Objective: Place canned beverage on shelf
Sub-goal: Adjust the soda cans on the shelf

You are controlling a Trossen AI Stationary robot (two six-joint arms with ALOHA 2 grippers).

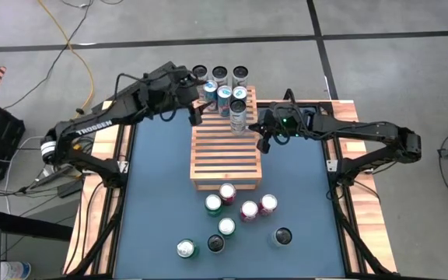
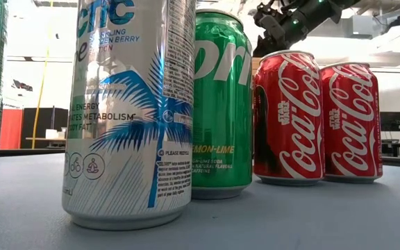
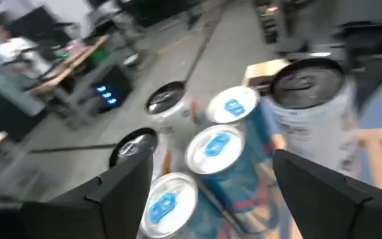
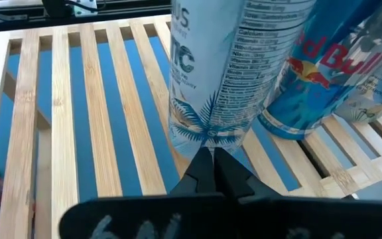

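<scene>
Seven cans crowd the far end of the shelf (image 1: 225, 152): three blue-topped cans (image 1: 224, 93) in a tight cluster and a taller white can (image 1: 238, 117) just beside them, with three dark-topped cans (image 1: 219, 74) standing along the shelf's far edge. The left tool (image 1: 197, 105) hangs at that cluster, fingers (image 3: 121, 189) spread wide with nothing between them — the left wrist view shows a blue-topped can sitting free in the gap. The right tool (image 1: 264, 141) rests at the shelf's right edge with its fingers (image 4: 211, 169) pinched together, tips touching or nearly touching the base of the white can.

My worry is the spacing. The cans stand almost touching, so a wide left tool pulling away at an angle could clip a neighbour and topple it into the others. The slats add to that — a can base that straddles a gap may rock at a light knock. The right tool's tips, so close to the white can, could tip it toward the blue cluster if that arm shifts forward. Eight more cans (image 1: 226, 226) wait on the counter (image 1: 154, 202) nearer the camera, well apart from the shelf.
</scene>
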